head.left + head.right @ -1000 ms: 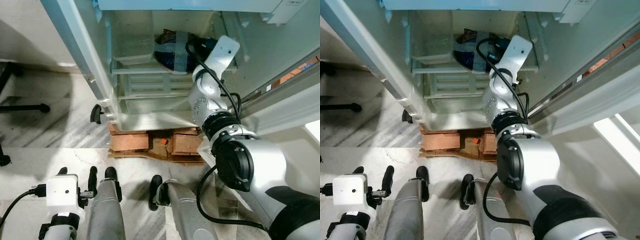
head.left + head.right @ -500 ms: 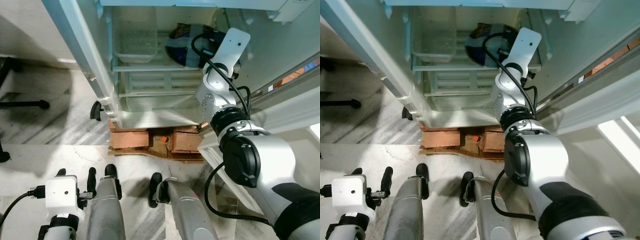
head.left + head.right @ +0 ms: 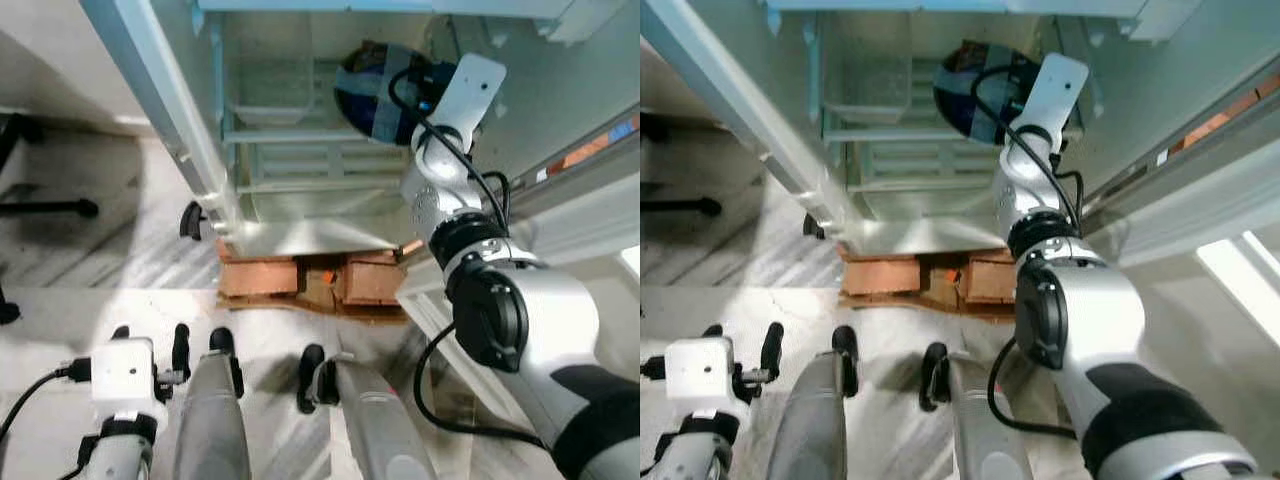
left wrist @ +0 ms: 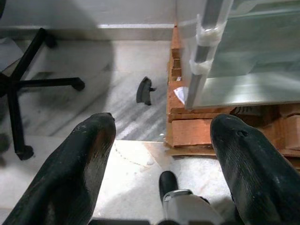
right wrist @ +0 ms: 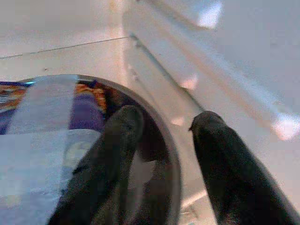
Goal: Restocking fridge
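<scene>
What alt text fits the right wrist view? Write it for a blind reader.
The right claw straddles the rim of a dark round bowl covered with taped clear film, one black finger inside and one outside. Pale fridge walls surround it.

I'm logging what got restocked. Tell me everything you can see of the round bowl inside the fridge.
The bowl is round with a dark, shiny, metal-looking rim, covered by clear film with pale tape strips across it; dark blue and orange contents show through. It sits on a fridge shelf toward the right wall. The right gripper straddles its rim, one finger inside, one outside, jaws apart.
</scene>
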Available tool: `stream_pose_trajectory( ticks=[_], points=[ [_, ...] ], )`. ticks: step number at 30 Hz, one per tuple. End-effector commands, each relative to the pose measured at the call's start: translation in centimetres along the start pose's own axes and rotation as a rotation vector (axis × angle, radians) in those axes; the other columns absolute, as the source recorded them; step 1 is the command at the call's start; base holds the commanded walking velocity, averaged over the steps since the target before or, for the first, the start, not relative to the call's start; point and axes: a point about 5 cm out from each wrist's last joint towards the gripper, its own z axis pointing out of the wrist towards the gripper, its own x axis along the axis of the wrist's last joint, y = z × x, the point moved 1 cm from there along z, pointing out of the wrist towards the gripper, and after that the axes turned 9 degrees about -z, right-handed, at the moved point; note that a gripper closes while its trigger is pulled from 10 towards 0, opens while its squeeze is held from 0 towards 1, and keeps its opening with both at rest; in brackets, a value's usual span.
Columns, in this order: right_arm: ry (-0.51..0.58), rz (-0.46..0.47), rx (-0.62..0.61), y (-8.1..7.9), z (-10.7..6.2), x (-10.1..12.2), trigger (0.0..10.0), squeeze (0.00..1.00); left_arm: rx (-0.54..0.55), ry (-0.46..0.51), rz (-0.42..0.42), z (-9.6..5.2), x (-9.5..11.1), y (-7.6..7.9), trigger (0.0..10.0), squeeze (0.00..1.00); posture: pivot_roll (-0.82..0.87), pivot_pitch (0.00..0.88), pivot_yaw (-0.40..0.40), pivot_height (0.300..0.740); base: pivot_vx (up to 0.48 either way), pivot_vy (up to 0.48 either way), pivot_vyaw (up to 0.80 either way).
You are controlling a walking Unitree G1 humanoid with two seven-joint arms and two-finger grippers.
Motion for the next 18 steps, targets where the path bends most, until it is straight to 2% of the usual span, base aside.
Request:
stream_pose_trajectory(
  ticks=[1, 5, 7, 13, 16, 18],
  points=[
    [-0.014, 0.011, 0.014, 0.3, 0.1, -0.3, 10.0, 1.00, 0.015, -0.048, 0.012, -0.2, -1.0, -0.4, 10.0, 0.00, 0.31, 0.424, -0.142, 0.740, 0.000, 0.000, 0.00],
    [0.027, 0.011, 0.067, 0.4, 0.4, 0.5, 10.0, 1.00, 0.014, -0.026, 0.020, 1.0, -0.9, -0.5, 10.0, 0.00, 0.29, 0.387, -0.139, 0.740, 0.000, 0.000, 0.00],
    [0.068, -0.006, 0.113, 0.4, 0.5, 0.9, 10.0, 1.00, 0.007, -0.002, 0.025, 2.1, -0.6, -0.5, 10.0, 0.00, 0.28, 0.357, -0.135, 0.740, 0.000, 0.000, 0.00],
    [0.134, -0.037, 0.176, 0.9, 0.6, 1.3, 10.0, 1.00, 0.015, 0.030, 0.021, 3.7, -0.3, -0.6, 10.0, 0.00, 0.25, 0.300, -0.120, 0.740, 0.000, 0.000, 0.00],
    [0.141, -0.040, 0.195, 1.0, 0.6, 1.2, 10.0, 1.00, 0.011, 0.034, 0.022, 4.1, -0.5, -0.5, 10.0, 0.00, 0.24, 0.279, -0.113, 0.740, 0.000, 0.000, 0.00],
    [0.099, -0.004, 0.257, 0.7, 0.4, 0.4, 10.0, 1.00, -0.008, 0.044, 0.024, 4.7, -0.5, -0.1, 10.0, 0.00, 0.23, 0.250, -0.100, 0.740, 0.000, 0.000, 0.00]
  ],
)
